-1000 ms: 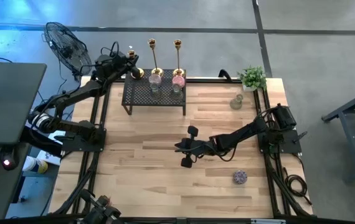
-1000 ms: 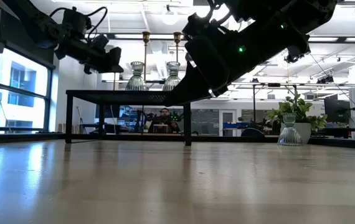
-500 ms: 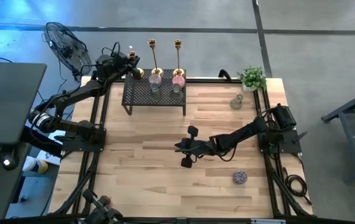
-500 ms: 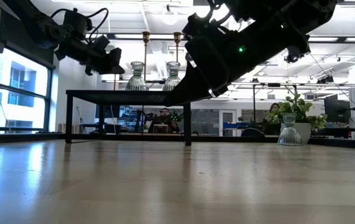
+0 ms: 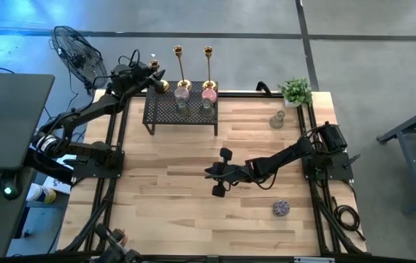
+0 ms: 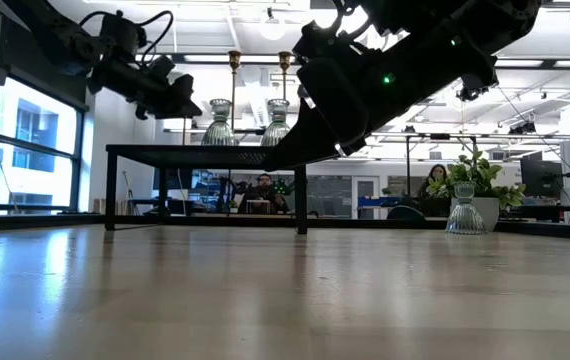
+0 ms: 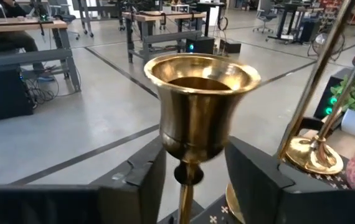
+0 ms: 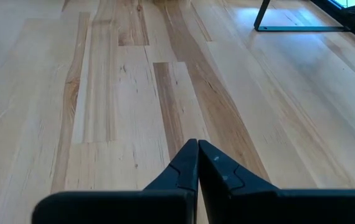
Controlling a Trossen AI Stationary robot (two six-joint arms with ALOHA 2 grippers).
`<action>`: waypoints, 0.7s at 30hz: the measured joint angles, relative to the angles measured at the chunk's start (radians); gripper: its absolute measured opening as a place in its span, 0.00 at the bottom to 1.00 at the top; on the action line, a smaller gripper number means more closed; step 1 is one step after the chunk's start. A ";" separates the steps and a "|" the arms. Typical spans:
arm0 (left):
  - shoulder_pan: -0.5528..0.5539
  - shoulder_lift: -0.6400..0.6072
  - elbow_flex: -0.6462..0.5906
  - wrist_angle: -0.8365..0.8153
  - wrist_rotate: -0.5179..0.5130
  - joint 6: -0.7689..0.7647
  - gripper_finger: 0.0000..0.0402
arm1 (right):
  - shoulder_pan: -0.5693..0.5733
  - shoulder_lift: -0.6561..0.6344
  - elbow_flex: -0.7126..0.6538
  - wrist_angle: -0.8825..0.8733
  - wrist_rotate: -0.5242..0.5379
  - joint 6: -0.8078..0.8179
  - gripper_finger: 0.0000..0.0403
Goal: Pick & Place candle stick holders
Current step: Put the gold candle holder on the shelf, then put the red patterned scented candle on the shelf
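My left gripper is open at the far left corner of the black mesh rack. Its fingers stand on either side of a gold candlestick's thin stem, just under the cup, with gaps on both sides. Two more gold candlesticks stand on the rack by their round bases, with pink holders beside them. A pale green holder and a purple holder sit on the table. My right gripper is shut and empty over the table's middle.
A small potted plant stands at the far right of the table. Two clear holders sit on the rack's near part. A fan stands off the far left corner. People sit in the room behind.
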 joint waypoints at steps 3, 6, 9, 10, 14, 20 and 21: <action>0.000 -0.039 0.000 -0.059 0.003 0.021 0.46 | 0.000 0.000 0.000 0.000 0.000 0.000 0.01; 0.000 -0.091 0.000 -0.149 0.002 0.053 0.49 | 0.000 0.000 0.000 0.000 0.000 0.000 0.00; 0.000 -0.141 0.000 -0.271 0.002 0.077 0.51 | 0.000 0.000 0.000 0.000 0.000 0.002 0.00; 0.000 -0.157 0.000 -0.311 0.002 0.089 0.51 | 0.000 0.000 0.000 0.000 0.000 0.002 0.01; -0.002 -0.223 -0.008 -0.458 0.003 0.133 0.49 | 0.000 0.000 0.000 0.000 0.000 0.002 0.00; -0.121 -0.386 -0.101 -0.495 0.000 0.158 0.28 | 0.004 0.000 0.000 0.000 0.041 0.001 0.00; -0.156 -0.420 -0.120 -0.495 0.000 0.159 0.23 | 0.007 0.000 0.000 0.000 0.046 0.001 0.00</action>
